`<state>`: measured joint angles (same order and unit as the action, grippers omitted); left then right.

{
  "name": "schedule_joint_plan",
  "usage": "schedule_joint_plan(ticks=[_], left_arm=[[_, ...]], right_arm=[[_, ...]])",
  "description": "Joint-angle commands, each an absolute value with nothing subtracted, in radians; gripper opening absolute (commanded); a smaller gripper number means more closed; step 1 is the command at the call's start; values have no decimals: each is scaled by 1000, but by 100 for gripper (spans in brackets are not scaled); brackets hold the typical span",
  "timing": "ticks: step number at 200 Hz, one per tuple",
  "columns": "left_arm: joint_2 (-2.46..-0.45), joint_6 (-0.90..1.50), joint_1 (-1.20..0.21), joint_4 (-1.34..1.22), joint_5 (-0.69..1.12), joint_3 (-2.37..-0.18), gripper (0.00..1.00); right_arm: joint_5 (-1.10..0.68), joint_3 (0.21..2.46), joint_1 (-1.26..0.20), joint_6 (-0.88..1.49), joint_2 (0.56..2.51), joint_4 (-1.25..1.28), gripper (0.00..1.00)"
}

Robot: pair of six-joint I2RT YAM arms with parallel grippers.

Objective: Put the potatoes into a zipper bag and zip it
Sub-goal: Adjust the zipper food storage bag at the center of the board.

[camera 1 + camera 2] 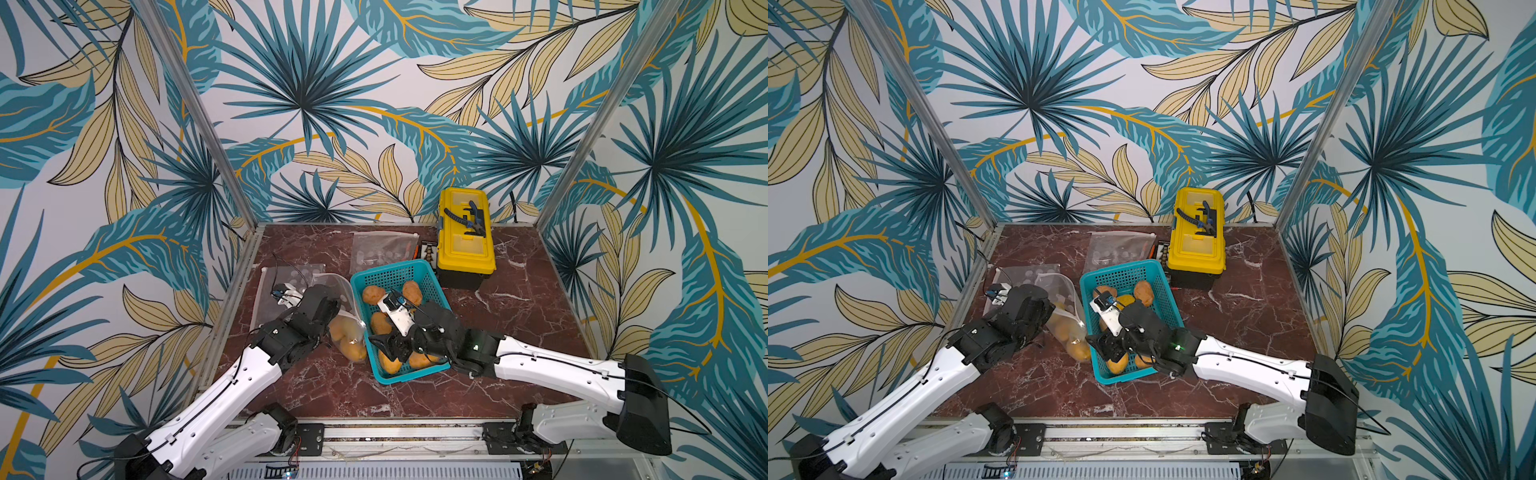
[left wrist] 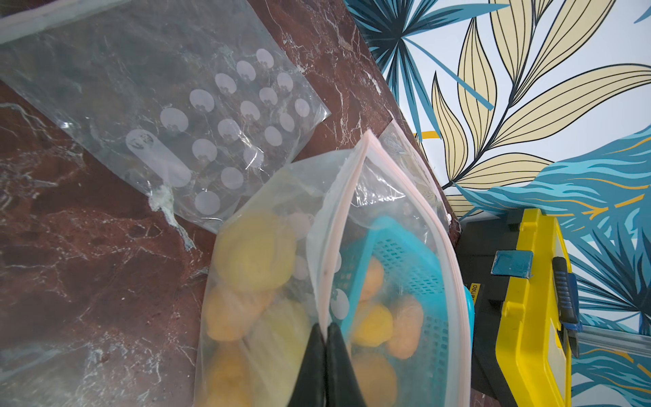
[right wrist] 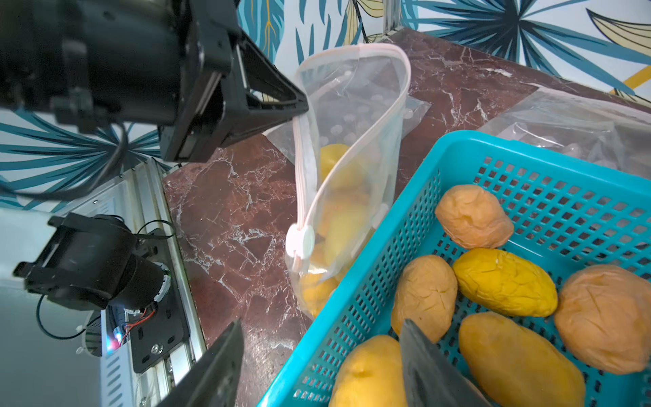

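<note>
With the left gripper, pinches the pink zip-track rim of the zipper bag, fingers pressed flat together on the plastic, and holds that side of the mouth up so that it gapes. Has the bag standing on the marble table just beside the left wall of the teal basket (touching it or not, hard to say). Shows several yellow potatoes through the clear plastic, low in the bag, their number unclear. Carries a white slider further down the zip track from the pinch. With the right gripper, hovers at the near left corner of the basket, fingers spread wide with nothing between them, one over the table outside the wall, the other inside above the fruit-like heap. Counts at least six more potatoes loose in the basket, some yellow, some tan and wrinkled. Elsewhere on the table: two spare bags lying flat, one behind the held bag and one near the back, and a yellow toolbox behind the basket with a blue-handled tool on its lid.
</note>
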<state>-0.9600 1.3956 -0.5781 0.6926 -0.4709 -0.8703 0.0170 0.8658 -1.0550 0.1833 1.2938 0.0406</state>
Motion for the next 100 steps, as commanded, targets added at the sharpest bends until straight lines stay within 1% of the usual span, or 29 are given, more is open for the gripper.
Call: schedule_joint_plan(ticks=[1,50,76,100], left_arm=[[-962,1395,-568,700,-474,-882,0],[-959,1390,-564,699,-465,-884,0],[-954,1386,-561,701,-459,-883,0],[-948,1380,-558,700,-454,-882,0]], right_arm=[[-33,745,-1064,193,1285,338,70],[-66,727,-1064,180,1406,533,69],[-95,747,-1064,171,1469,594,63],[-61,764,-1063,169,1513,625,56]])
